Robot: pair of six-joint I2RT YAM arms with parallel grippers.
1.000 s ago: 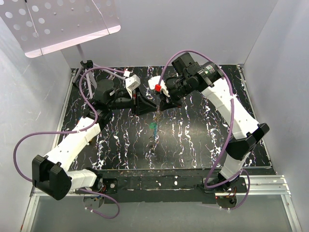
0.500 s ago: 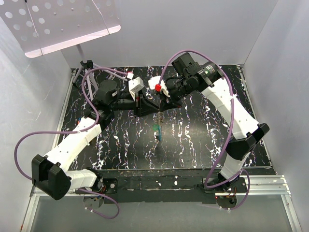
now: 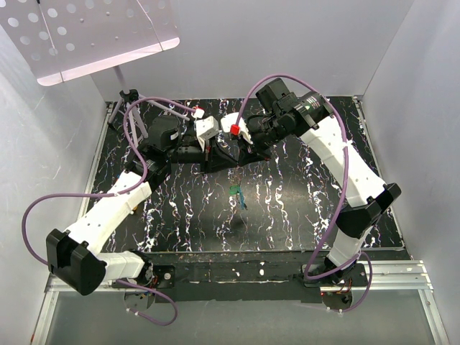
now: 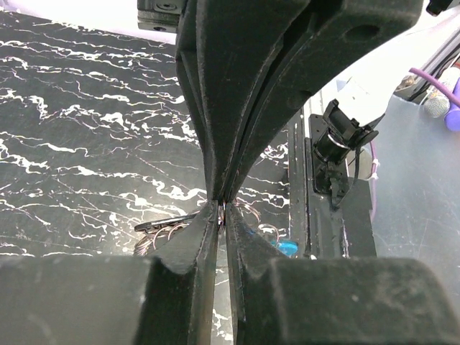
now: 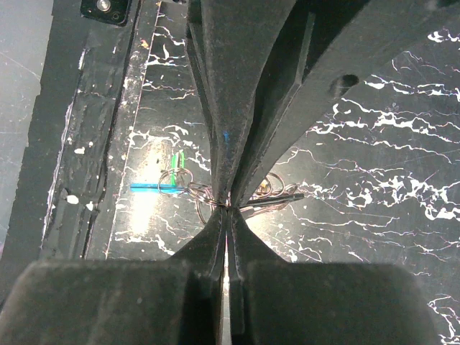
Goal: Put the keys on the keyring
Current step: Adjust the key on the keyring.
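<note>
The left gripper (image 4: 221,205) reaches in from the left. Its fingers are drawn almost together and pinch the thin wire of the keyring (image 4: 164,236) right at the tips. More loops of that ring show just beyond the tips and to their left in its wrist view. The right gripper (image 5: 226,206) meets it tip to tip, its own fingers pressed together on the same wire. The keys (image 3: 237,195) hang from the ring just under the meeting tips, above the table (image 3: 309,208). The teal key (image 3: 233,190) is nearest the tips, and the blue key (image 3: 243,203) is just past it.
</note>
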